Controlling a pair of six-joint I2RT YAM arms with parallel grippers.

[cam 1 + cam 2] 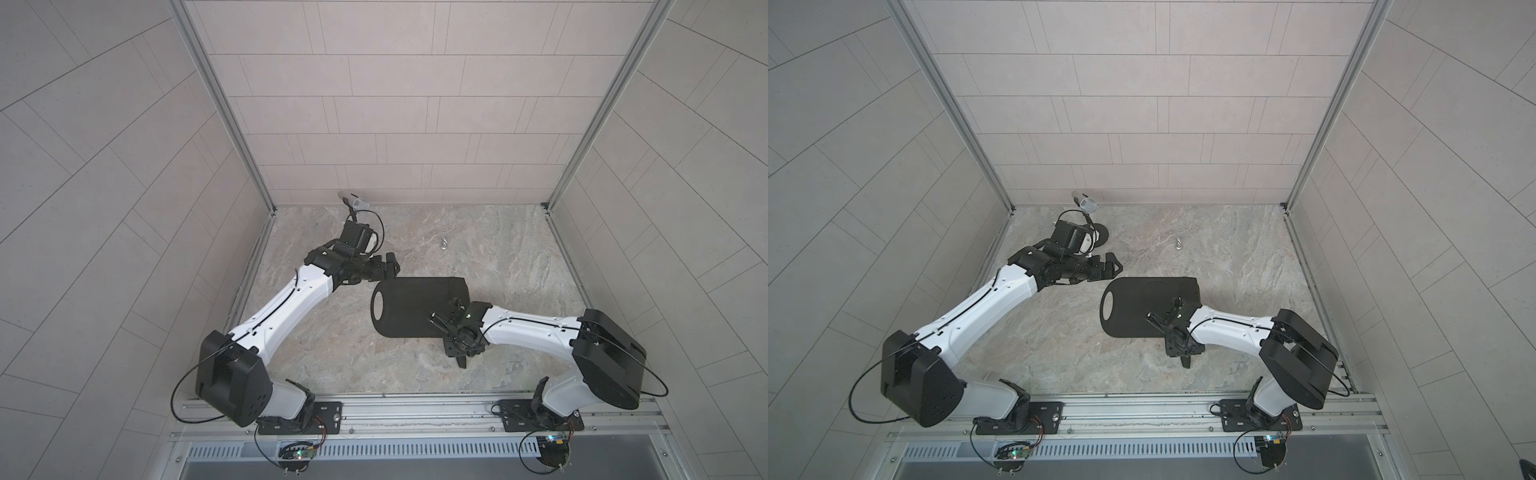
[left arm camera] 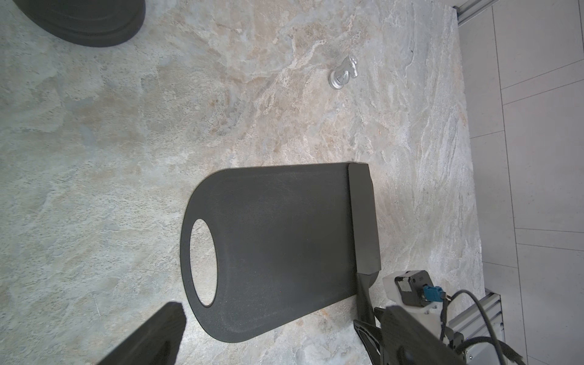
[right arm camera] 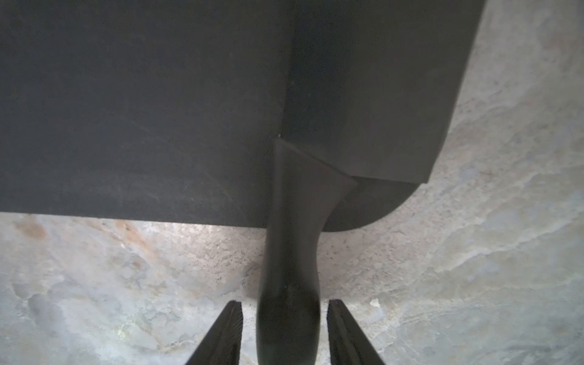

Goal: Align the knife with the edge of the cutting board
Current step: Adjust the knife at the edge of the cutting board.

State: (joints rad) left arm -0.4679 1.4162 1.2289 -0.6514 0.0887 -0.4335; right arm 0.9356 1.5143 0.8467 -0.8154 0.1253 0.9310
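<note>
R hand [image 3: 284,302] open astride knife [image 3: 363,110] handle, blade flat along board [image 3: 142,110] end edge; L hand [image 1: 390,268] open.

Both top views look down from high up, above the front rail [image 1: 415,409], and face the back wall [image 1: 395,104]. They sit side by side, so both top views show almost the same things: the whole table [image 1: 415,374] and the cutting board [image 1: 415,307].

The left wrist view looks down on the table from partway up. It is near enough that the board [image 2: 275,246] fills the middle, with the knife [image 2: 363,218] along one end.

The right wrist view is very close and low. It looks along the knife handle, between the two fingers [image 3: 227,331] of the right gripper [image 3: 285,302], at one corner of the board. All four views share the board.
</note>
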